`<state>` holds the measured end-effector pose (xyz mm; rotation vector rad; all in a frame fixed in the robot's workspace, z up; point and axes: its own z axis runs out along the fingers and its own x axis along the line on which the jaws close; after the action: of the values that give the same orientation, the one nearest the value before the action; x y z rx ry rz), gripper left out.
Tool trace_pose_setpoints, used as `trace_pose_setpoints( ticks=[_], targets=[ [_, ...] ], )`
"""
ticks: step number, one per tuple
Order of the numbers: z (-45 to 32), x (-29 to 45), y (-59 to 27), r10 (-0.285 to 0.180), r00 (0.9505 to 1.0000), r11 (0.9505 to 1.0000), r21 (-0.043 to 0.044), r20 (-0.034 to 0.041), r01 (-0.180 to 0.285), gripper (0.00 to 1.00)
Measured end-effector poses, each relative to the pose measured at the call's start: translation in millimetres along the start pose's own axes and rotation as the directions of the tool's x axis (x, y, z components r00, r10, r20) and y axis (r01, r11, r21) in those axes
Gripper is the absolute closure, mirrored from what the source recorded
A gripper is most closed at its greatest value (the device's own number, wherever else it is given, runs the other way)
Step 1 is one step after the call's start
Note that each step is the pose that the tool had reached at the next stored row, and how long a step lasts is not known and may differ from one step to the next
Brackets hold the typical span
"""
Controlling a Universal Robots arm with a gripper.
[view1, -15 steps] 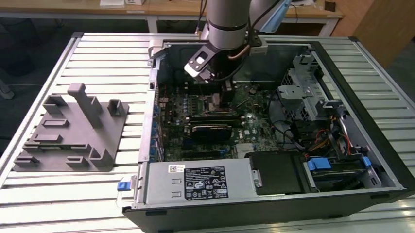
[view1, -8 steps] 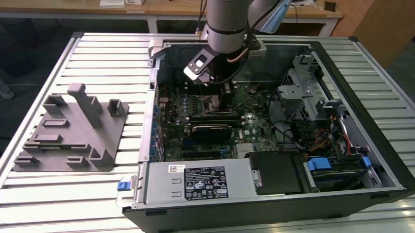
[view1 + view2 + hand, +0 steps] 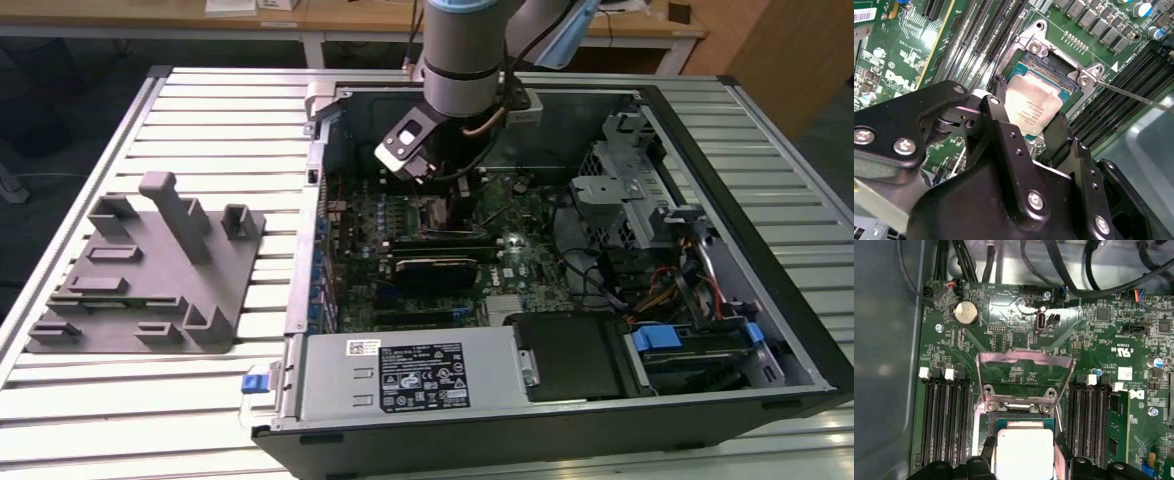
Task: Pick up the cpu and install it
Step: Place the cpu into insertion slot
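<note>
The black tool [image 3: 1029, 114] pinches the shiny silver square cpu [image 3: 1033, 104] — just over the open metal socket [image 3: 1046, 66]. In the exterior view, it sits toward twelve o'clock inside the black computer case [image 3: 561, 440].

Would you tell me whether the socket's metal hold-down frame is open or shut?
Open: in the first wrist view the frame is swung back, baring the socket, where the gripper holds the cpu.

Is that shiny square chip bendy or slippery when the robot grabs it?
Probably stiff, not bendy: the cpu looks like a flat metal-topped plate. Its shiny top suggests it may be slippery, so the tool pinching its edges makes sense. Likely light, being thin, and too flat to roll.
</note>
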<state>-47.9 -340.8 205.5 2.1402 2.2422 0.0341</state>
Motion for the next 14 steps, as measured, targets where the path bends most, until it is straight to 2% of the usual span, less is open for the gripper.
trace_pose_setpoints(
  ticks=[7, 14],
  targets=[
    [3.5, 0.5, -1.1, 0.032, 0.9995, 0.9995, 0.0004, 0.0013, -0.032, 0.46],
    [6.0, 3.8, -1.4, 0.036, 0.9993, 0.9993, 0.0004, 0.001, -0.036, 0.46]
  ],
)
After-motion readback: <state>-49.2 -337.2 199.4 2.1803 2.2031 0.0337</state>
